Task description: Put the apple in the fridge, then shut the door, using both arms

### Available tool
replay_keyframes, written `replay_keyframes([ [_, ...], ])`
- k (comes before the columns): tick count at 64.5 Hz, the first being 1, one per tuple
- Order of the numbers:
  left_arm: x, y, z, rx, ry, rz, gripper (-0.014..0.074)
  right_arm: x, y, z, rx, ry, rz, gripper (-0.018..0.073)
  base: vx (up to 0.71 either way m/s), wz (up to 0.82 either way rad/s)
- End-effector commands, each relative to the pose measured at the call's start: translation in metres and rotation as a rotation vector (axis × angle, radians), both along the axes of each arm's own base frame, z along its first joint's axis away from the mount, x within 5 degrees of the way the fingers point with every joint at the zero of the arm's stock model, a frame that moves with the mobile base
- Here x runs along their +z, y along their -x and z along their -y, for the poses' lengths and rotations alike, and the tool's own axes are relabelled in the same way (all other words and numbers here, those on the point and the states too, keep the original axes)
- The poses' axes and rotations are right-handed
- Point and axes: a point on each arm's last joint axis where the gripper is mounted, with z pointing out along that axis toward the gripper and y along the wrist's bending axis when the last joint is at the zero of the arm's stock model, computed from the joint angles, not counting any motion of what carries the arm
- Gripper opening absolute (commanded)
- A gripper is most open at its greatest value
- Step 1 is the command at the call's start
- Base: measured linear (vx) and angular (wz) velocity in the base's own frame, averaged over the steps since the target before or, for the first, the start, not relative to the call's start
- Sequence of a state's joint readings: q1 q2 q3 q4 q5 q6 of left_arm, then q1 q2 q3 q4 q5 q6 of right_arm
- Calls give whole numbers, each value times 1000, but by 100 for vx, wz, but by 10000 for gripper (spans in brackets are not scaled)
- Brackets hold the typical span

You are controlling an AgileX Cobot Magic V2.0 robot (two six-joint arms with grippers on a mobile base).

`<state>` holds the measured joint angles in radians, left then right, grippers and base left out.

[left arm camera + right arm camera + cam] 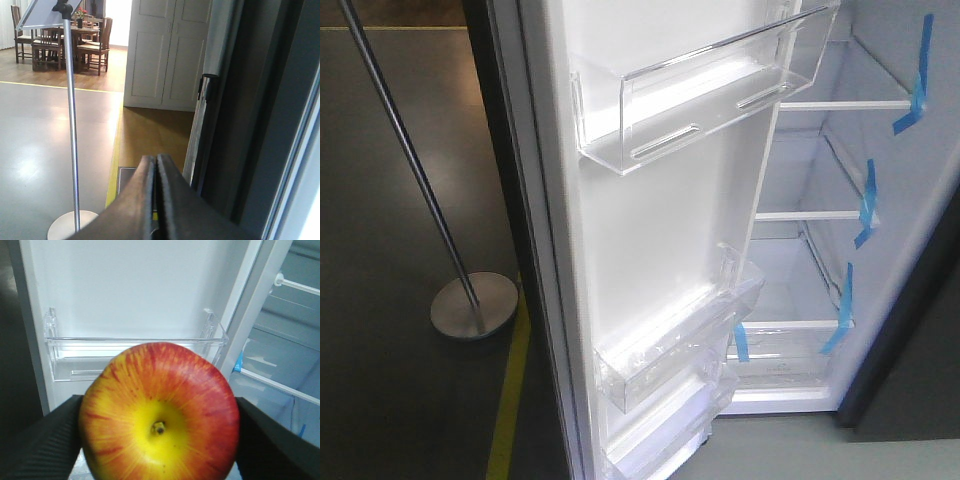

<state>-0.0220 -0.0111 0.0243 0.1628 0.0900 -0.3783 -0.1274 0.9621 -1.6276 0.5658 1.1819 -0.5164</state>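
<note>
**Entry: apple in right gripper, fridge door open**

Right wrist view: the right gripper [158, 442] pinches the round red apple with yellow-orange patches [159, 410]. One black ribbed finger [42, 447] presses on each flank. The stem dimple faces the camera. The apple is in the air, in front of the door and outside the fridge.

Left wrist view: the left gripper [156, 162] has its two dark fingers pressed together, with nothing between them. A dark-grey upright surface [260, 125] is close on its right. I cannot tell whether it touches the gripper.

Just behind the apple is the tall door [125, 290], swung wide open with its white inner side showing. A clear plastic shelf bin [135, 352] is fixed across it, level with the top of the apple. The front view shows an upper clear bin [700, 100] and lower clear bins [670, 350] on the same panel.

Right of the door, the narrow dark-grey fridge with a white interior [790, 270] stands open. White shelves [840, 105] cross it at several heights. Strips of blue tape [920, 75] sit at their right ends.

Left of the door, a thin metal pole on a round flat base [470, 305] stands on the grey floor. A yellow floor line [510, 400] runs between the base and the door.

Farthest away, the left wrist view shows white panelled cupboard doors [165, 55]. Left of them are a wooden dining table and chairs [70, 40].
</note>
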Motion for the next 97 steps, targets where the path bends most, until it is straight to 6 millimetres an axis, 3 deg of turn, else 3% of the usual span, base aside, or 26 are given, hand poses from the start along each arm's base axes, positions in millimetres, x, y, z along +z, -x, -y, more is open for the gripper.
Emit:
replay_keyframes([
  [1,13,2,1,-9,10,99,-7,13,3,0,-13,-33,100,130,4,1],
  [97,13,2,1,-9,10,99,-7,13,3,0,-13,-33,100,130,2,0],
])
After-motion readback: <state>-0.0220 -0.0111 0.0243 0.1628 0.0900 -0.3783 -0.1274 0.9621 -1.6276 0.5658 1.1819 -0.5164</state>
